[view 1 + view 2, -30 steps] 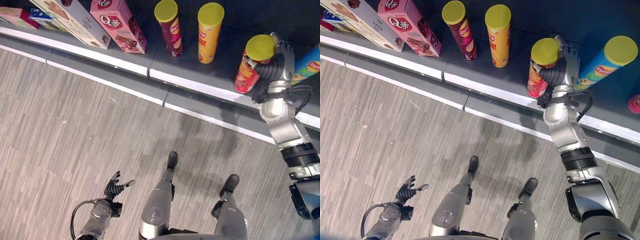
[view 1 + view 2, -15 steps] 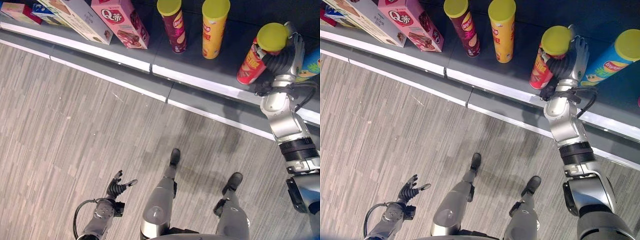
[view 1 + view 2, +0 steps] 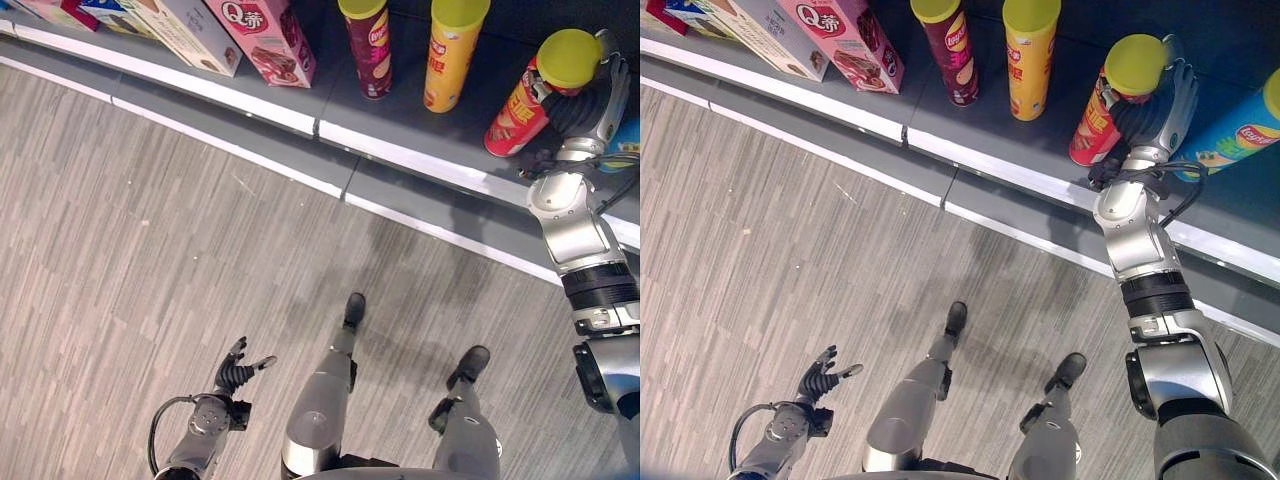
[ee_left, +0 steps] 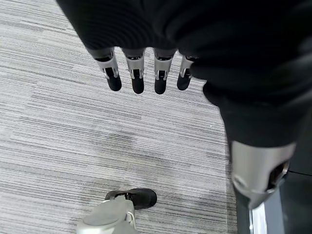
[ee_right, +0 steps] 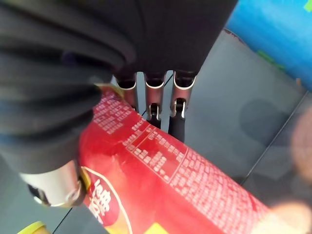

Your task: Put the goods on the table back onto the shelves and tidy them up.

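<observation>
The red crisp tube (image 3: 1108,100) stands tilted on the grey shelf (image 3: 1030,150), its base close to the shelf's front edge and its yellow lid leaning away toward the back, which suggests it is being set down in line with the row and not yet let stand on its own. The right robot hand (image 3: 1155,110) is wrapped round its upper half just below the lid; in the right wrist view the fingers (image 5: 154,100) curl over the far side of the red tube and the thumb presses the near side, so the grasp looks closed and firm. To the tube's left stand a yellow crisp tube (image 3: 1028,60) and a maroon crisp tube (image 3: 948,50), both upright and set further back from the edge; a blue crisp tube (image 3: 1238,130) stands upright just beyond the hand, and a pink snack box (image 3: 845,40) sits toward the shelf's left end. The left robot hand (image 3: 238,371) hangs low over the floor, fingers loosely spread, holding nothing.
</observation>
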Robot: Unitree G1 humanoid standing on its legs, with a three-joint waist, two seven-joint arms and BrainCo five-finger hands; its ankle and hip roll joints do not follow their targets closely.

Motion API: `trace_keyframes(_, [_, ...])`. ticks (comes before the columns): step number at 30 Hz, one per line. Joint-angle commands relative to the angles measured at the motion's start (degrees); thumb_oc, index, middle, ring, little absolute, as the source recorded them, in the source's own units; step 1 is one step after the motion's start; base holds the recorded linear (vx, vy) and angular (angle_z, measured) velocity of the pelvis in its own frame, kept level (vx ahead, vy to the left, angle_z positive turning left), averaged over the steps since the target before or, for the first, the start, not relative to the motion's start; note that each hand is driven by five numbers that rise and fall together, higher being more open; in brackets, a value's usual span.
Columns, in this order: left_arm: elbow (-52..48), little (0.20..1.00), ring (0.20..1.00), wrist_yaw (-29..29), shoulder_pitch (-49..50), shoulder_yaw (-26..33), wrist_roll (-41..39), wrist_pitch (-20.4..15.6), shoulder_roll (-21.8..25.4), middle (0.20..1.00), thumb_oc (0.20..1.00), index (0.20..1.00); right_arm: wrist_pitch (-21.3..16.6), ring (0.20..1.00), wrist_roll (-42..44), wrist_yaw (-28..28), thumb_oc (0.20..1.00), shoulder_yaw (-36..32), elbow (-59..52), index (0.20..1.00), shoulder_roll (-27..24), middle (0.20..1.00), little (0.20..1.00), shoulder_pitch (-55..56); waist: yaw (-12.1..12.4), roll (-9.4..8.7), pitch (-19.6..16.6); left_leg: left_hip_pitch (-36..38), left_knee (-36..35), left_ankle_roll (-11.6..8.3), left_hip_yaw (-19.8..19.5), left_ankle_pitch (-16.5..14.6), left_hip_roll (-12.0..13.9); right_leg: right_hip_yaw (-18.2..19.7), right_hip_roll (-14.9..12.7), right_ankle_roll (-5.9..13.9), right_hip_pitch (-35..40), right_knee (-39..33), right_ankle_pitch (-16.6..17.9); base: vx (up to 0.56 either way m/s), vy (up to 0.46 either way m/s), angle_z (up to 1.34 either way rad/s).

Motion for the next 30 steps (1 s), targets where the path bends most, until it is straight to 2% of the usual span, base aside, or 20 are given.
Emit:
trace_keyframes(1, [0.81,1.0,1.0,1.49,-2.95,-4.39,-1.72,-1.26,1.96,1.0,1.0,1.0,-1.7,0.2,1.39,-0.63,0.2,0.42,2.05,0.2,-2.83,0.2,0.2,-2.37,1.76,0.97,-0.49,1.32,-2.91,-0.24,1.4,-2.03,-1.39,3.07,-2.33,1.4,-3.04,7.5,-3.52,0.0,0.0,0.0])
trace_keyframes(17, [0.7,1.0,1.0,1.75,-3.23,-4.82,-2.34,-1.42,2.2,1.0,1.0,1.0,-1.39,0.2,4.04,-0.59,0.2,2.33,8.98,0.2,-5.47,0.2,0.2,-5.01,1.42,0.57,-0.3,1.02,-2.82,-0.43,1.59,-1.97,-1.3,2.94,-2.3,1.43,-3.07,7.25,-3.45,0.0,0.0,0.0])
trace_keyframes(30, [1.2,1.0,1.0,2.1,-3.64,-4.78,-2.41,-1.33,2.14,1.0,1.0,1.0,-1.29,0.2,4.53,-0.48,0.2,2.81,9.97,0.2,-6.07,0.2,0.2,-4.92,1.04,0.14,-0.27,0.96,-2.79,-0.45,1.6,-1.99,-1.15,2.99,-2.08,1.43,-3.01,7.19,-3.56,0.0,0.0,0.0])
